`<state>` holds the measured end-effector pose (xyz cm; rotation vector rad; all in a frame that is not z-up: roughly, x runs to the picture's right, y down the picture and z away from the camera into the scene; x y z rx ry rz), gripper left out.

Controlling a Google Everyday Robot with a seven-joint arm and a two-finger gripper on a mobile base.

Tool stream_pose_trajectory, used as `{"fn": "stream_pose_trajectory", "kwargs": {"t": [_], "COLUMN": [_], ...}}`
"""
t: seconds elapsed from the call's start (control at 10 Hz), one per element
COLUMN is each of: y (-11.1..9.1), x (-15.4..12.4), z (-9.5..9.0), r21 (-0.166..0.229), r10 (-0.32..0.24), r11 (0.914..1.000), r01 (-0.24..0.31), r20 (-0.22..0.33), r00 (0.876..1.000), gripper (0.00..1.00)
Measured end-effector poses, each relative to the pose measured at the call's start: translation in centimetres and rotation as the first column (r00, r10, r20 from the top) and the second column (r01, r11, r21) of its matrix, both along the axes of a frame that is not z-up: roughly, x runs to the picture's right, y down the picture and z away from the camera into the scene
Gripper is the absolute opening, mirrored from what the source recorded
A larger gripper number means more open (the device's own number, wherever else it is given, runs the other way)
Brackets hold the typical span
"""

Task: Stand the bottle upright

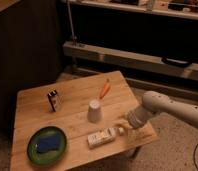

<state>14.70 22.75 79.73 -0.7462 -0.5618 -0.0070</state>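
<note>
The bottle [102,137] lies on its side near the front edge of the wooden table [74,120]. It is slim and white with a darker label band, and its cap end points right. My gripper [123,130] is low over the table right at that cap end, at the tip of the white arm [167,107] that reaches in from the right. The gripper is open and holds nothing.
A white upside-down paper cup [94,111] stands just behind the bottle. An orange carrot [105,89] lies further back. A small dark-and-white box [54,99] stands at the left. A green plate [34,155] with a blue sponge [48,143] sits front left. A metal shelf rail [142,60] runs behind.
</note>
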Motion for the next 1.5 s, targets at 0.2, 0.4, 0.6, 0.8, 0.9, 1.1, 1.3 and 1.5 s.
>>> {"fn": "stream_pose_trajectory", "kwargs": {"t": [0.2,0.4,0.6,0.8,0.9,1.1,1.3,1.5], "y": [0.5,0.6,0.4,0.3,0.4,0.4,-0.6,-3.5], "x": [-0.2,-0.8,-1.4,-1.7,-1.9,-2.1,-2.2,-3.7], "z": [0.6,1.0,1.3,1.5,1.7,1.8,1.4,0.5], "r21": [-0.029,-0.043,-0.046,-0.049,-0.050,-0.049,-0.037,-0.016], "r10": [0.029,0.037,0.044,0.043,0.037,0.022,0.007,-0.042], "r11": [0.9992,0.9984,0.9980,0.9980,0.9982,0.9986,0.9993,0.9989], "r01": [-0.029,-0.036,-0.043,-0.041,-0.035,-0.020,-0.004,0.043], "r20": [0.003,0.016,0.030,0.037,0.040,0.048,0.063,0.095], "r00": [1.000,0.999,0.999,0.998,0.999,0.999,0.998,0.995], "gripper": [0.80,0.75,0.53,0.31,0.20,0.02,0.00,0.00]}}
